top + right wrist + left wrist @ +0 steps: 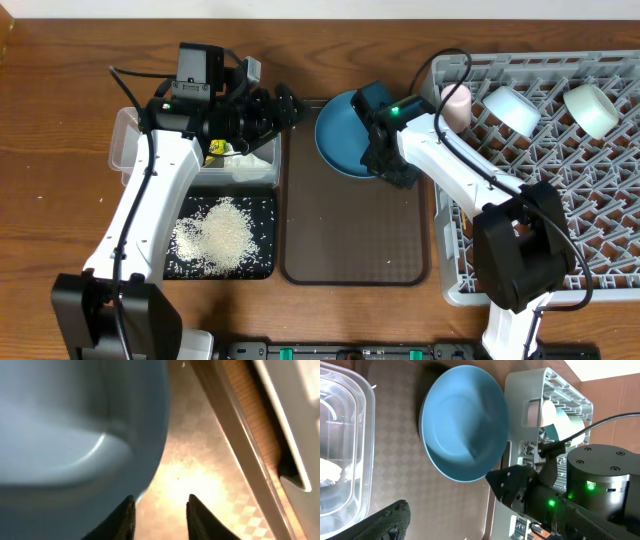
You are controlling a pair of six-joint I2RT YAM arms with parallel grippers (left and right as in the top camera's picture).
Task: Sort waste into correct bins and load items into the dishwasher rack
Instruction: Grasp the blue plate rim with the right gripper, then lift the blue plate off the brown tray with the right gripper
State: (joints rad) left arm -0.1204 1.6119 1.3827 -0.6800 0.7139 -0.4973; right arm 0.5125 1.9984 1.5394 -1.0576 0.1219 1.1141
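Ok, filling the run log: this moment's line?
left gripper open by clear tub | right gripper open at blue plate rim | plate outside dishwasher rack

Your blue plate point(338, 140) sits just beside the grey rack point(600, 250), which holds the pink cup point(457, 106), light-blue bowl point(510, 110) and mint bowl point(592, 110). Rice point(215, 235) lies in the black tray point(266, 262); napkin point(250, 166) and wrapper point(217, 148) in the clear tub point(124, 150).

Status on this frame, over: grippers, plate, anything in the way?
Left gripper open, empty, by the clear tub. Right gripper open at blue plate rim; plate on brown tray, not racked. Pink cup in nearest rack corner.
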